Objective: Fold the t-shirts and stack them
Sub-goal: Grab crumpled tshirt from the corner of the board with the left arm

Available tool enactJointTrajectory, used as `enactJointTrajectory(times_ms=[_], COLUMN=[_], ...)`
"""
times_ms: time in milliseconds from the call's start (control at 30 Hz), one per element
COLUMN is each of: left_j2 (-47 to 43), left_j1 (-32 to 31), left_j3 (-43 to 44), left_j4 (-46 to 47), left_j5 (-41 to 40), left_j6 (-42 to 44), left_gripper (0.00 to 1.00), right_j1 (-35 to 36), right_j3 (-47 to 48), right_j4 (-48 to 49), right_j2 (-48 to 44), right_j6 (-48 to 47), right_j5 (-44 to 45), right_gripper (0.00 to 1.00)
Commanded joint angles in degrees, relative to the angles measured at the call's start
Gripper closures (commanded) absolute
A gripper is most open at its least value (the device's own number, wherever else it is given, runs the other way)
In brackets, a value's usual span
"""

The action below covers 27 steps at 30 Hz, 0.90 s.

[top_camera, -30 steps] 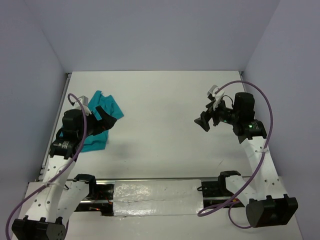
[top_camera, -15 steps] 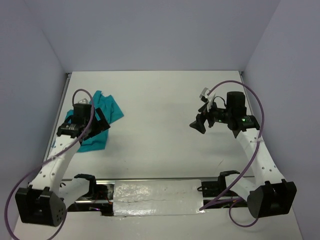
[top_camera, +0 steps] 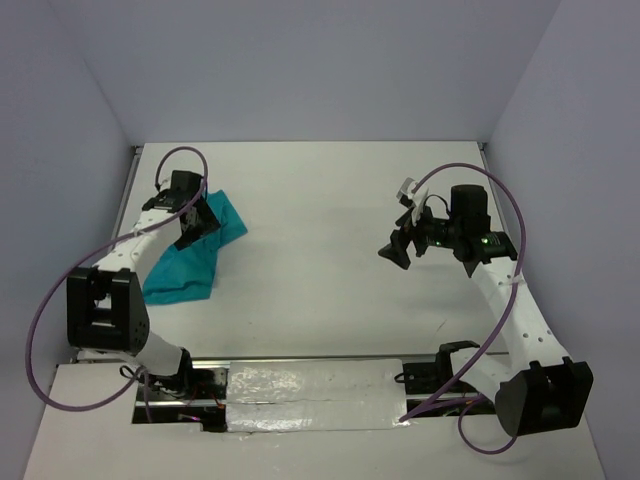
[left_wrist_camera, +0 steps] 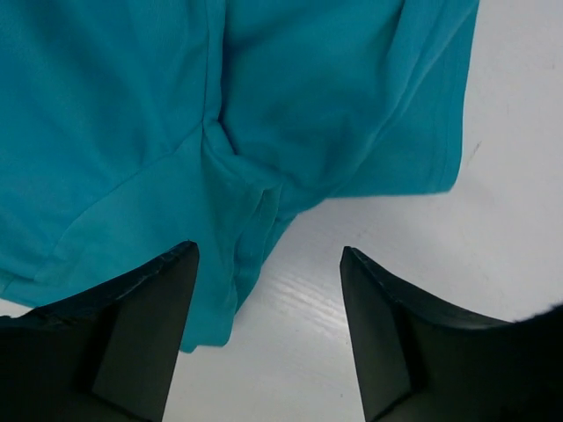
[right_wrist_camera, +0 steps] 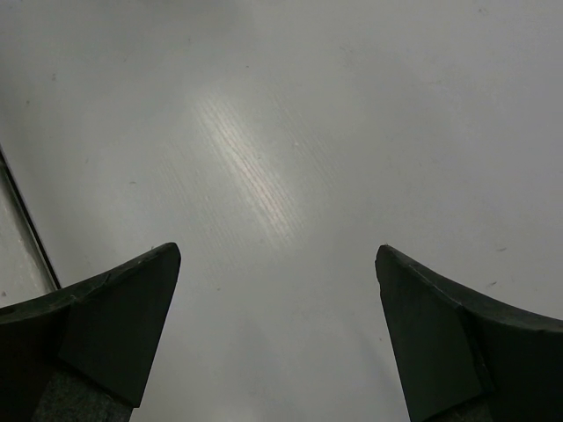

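Note:
The teal t-shirt (top_camera: 190, 262) lies crumpled on the left side of the white table (top_camera: 320, 220). My left gripper (top_camera: 196, 222) hangs over its upper part. In the left wrist view the shirt (left_wrist_camera: 176, 114) fills the top and left. The left gripper (left_wrist_camera: 268, 249) is open over the shirt's creased lower edge, holding nothing. One dark finger (left_wrist_camera: 141, 334) is over cloth, the other over bare table. My right gripper (top_camera: 396, 248) hovers open over bare table at the right. In its own view the right gripper (right_wrist_camera: 277, 250) has only white surface between its fingers (right_wrist_camera: 114, 325).
Pale walls enclose the table on the left, back and right. The shirt lies close to the table's left edge (top_camera: 128, 200). A foil-covered rail (top_camera: 320, 385) runs along the near edge between the arm bases. A dark seam (right_wrist_camera: 26, 229) shows at the left of the right wrist view.
My left arm has swung back and reached further over the shirt, and its jaws have narrowed a little. The right gripper has drifted slightly left.

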Motion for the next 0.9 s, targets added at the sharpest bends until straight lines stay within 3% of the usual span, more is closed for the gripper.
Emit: enactJointTrajectory(times_ms=[0,67,367,767,867], left_j2=[3.5,5.1,11.4,14.0,15.4], left_j1=[0.5,0.5,0.9,2.4,2.9], left_j3=[3.1,3.6,6.6,4.2,4.4], left_j4=[1.0,1.4,2.5,3.6,3.9], left_j5=[-2.1,-2.3,-3.1,-3.2,-3.2], left_j6=[-2.0,-2.3,-1.4,-2.0,-1.6], left_gripper=[0.23,0.28,0.30,0.33,0.38], right_j1=[0.5,0.5,0.5,0.4,0.5], right_j3=[-0.3,-0.3,0.2,0.5,0.6], right_j4=[1.6,1.7,2.2,2.6,2.6], right_j2=[-1.0,-1.0,-0.4,0.2,0.2], right_j6=[-1.1,-1.2,-0.7,-0.5,-0.4], right_j5=[0.5,0.9,1.4,2.1,2.1], right_gripper=[0.00,0.01,0.01,0.01,0.01])
